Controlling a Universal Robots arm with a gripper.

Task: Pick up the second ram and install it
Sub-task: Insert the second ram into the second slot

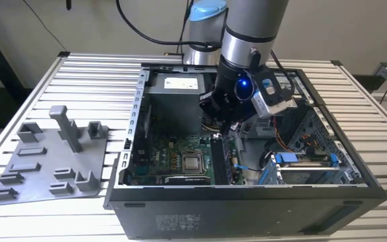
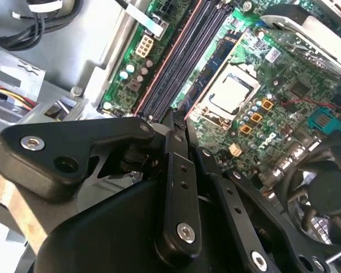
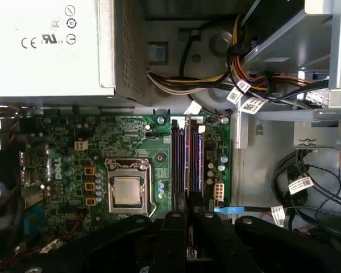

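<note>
first wrist view: pincer at the memory slots, inside the case

first wrist view puts the pincer (image 3: 187,200) right at the near end of the memory slots on the motherboard (image 3: 102,142). it is all but shut; i cannot tell whether it is pinching anything thin. a long dark strip along those slots, just ahead of its tip, reads as the second ram (image 3: 193,159). whether it is seated or only resting there i cannot tell.

handling, as a judgement: the stick should be light and stiff, but thin and fragile. its bare board and edge contacts would not take twisting or a skewed push. the safest hold looks to be on the two flat faces near the middle of its length, with the stick kept upright and in line with the slot. pressure should go evenly along the top edge.

room is tight. the cpu socket (image 3: 127,190) lies just beside the slots on one side. a row of capacitors and a white connector (image 3: 219,189) sit close on the other. the grey power supply box (image 3: 51,45) and a cable bundle (image 3: 216,74) crowd the far end. in the exterior view the drive cage (image 1: 308,166) stands near the arm, and the open way is straight up out of the case. the grey holder tray (image 1: 49,161) sits well apart on the slatted worktop (image 1: 79,70).
</note>
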